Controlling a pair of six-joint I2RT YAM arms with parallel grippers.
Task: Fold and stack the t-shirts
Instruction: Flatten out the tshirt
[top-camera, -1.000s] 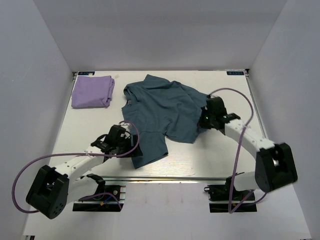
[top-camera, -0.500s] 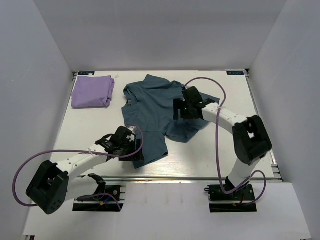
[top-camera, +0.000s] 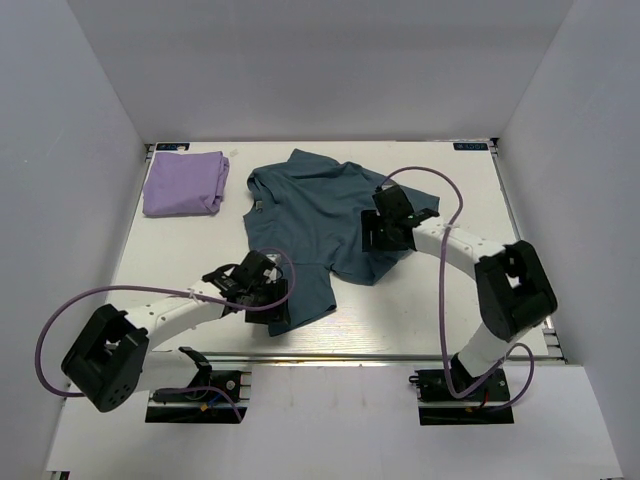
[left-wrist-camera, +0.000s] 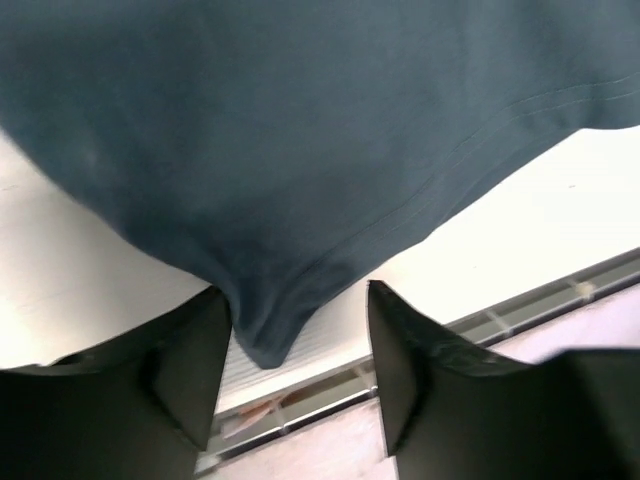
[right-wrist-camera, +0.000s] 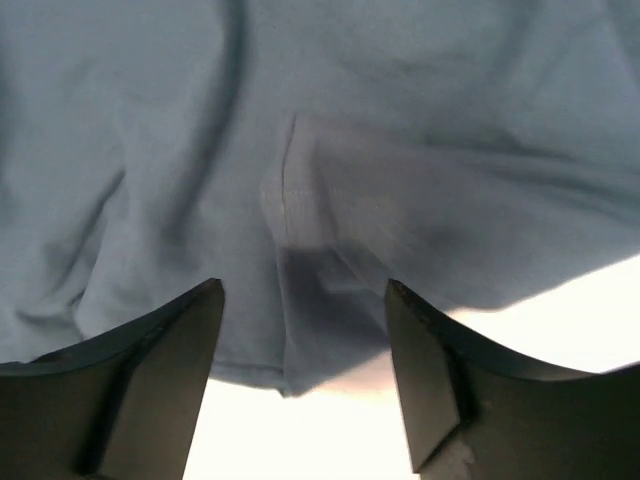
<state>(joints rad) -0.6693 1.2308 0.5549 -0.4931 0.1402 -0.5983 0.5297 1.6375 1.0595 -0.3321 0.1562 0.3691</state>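
Observation:
The dark slate-blue t-shirt (top-camera: 315, 215) lies spread and rumpled mid-table. Its near-left corner (left-wrist-camera: 265, 335) hangs down between my left gripper's (top-camera: 273, 300) fingers. In the left wrist view the left gripper (left-wrist-camera: 293, 292) is open, and the cloth rests against the left finger (left-wrist-camera: 190, 370) without being pinched. My right gripper (top-camera: 380, 235) hovers over the shirt's right side. Seen from the right wrist, that gripper (right-wrist-camera: 303, 285) is open above a seam and the hem edge (right-wrist-camera: 285, 370), holding nothing. The lavender t-shirt (top-camera: 185, 183) lies folded at the back left.
White walls box in the table (top-camera: 170, 260) on three sides. Just beyond the left fingers runs the table's near edge with its metal rail (left-wrist-camera: 500, 320). Purple cables (top-camera: 440, 300) loop beside both arms.
The right gripper opened, swung left over the shirt's right side, then drew back slightly right. The left gripper crept right to the near-left corner, its jaws narrowing a little.

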